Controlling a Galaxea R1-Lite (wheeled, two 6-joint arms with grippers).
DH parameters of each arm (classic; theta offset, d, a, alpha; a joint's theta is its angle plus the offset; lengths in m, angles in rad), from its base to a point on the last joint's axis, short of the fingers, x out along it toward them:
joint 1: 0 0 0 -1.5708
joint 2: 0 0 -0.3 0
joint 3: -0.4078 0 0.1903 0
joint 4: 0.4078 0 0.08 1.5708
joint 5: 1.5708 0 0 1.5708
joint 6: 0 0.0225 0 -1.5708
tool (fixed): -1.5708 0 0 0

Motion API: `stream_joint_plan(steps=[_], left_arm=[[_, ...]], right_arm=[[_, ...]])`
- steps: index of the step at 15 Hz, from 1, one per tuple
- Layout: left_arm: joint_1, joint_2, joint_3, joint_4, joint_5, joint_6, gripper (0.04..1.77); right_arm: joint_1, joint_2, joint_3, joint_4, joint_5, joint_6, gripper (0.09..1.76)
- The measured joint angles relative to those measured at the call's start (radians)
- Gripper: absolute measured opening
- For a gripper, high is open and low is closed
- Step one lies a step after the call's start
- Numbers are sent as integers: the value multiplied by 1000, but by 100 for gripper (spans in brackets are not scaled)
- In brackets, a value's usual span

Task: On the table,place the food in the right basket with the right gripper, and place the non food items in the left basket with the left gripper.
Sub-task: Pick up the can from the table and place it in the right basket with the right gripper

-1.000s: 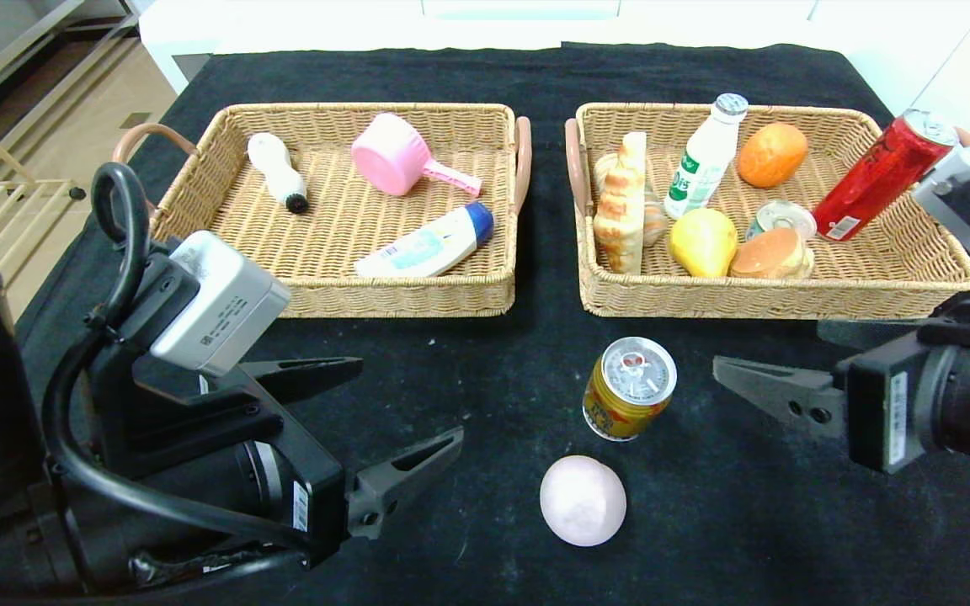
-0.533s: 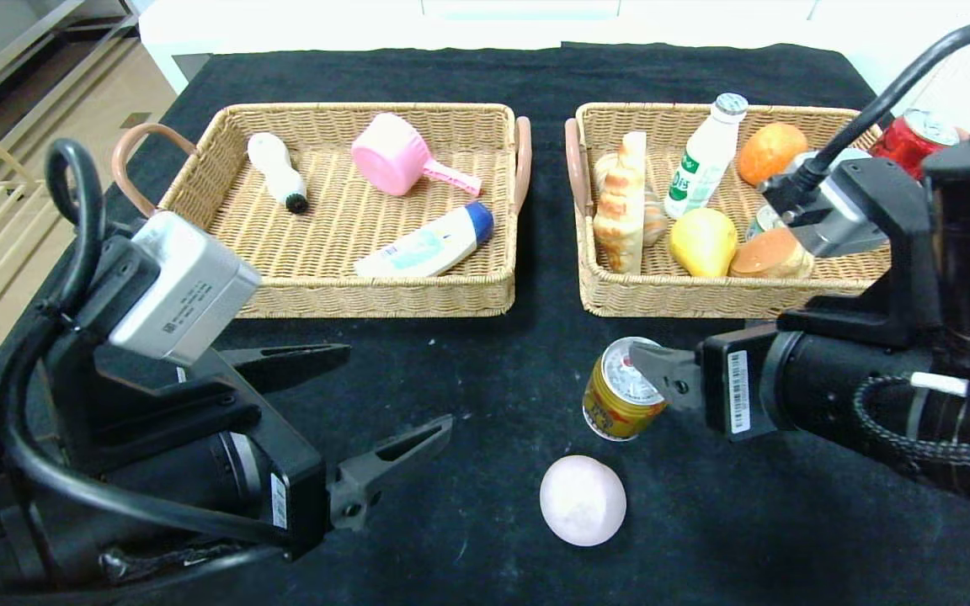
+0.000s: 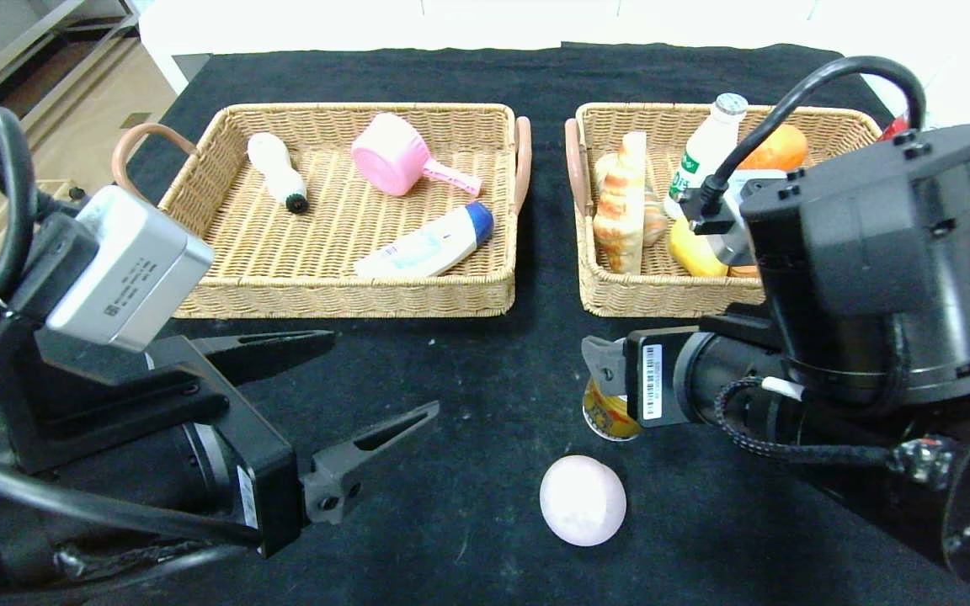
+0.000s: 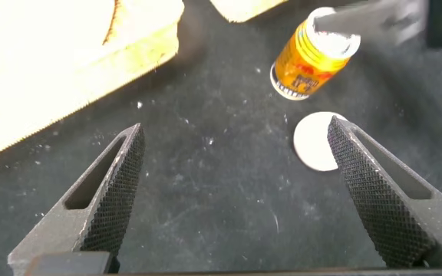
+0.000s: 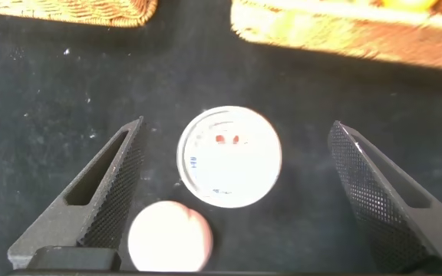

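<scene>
A yellow drink can (image 3: 609, 417) stands upright on the black table in front of the right basket (image 3: 662, 300). My right gripper (image 5: 238, 126) hangs open directly over the can's silver top (image 5: 229, 157), a finger on each side and not touching it. A pale pink round item (image 3: 582, 500) lies just nearer to me than the can. My left gripper (image 3: 384, 372) hovers open and empty at the front left, with the pink item (image 4: 313, 142) beside one fingertip in the left wrist view. The left basket (image 3: 338, 296) holds a white bottle, a pink scoop and a blue-capped tube.
The right basket holds bread (image 3: 621, 206), a white drink bottle (image 3: 704, 156), an orange (image 3: 775, 147) and a yellow pear (image 3: 687, 252), partly hidden behind my right arm. A red can's edge (image 3: 893, 128) peeks out at the far right. Bare black cloth lies between the grippers.
My right arm swung in from the right edge and now hangs over the yellow can, covering most of it. The left arm rose slightly.
</scene>
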Motion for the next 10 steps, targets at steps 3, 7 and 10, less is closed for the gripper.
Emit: stream_joint_plan(steps=[3,7,10], left_arm=[[4,-13,-6,3,0,1,172],[4,-26,-7,6,-1,10,172],[4,-29,-5,5,-7,11,172]], right_arm=[[-6,49,-13,-3,-25,23,171],[-16,99,-22,-3,-30,47,171],[-26,121,-24,-3,-31,49,171]])
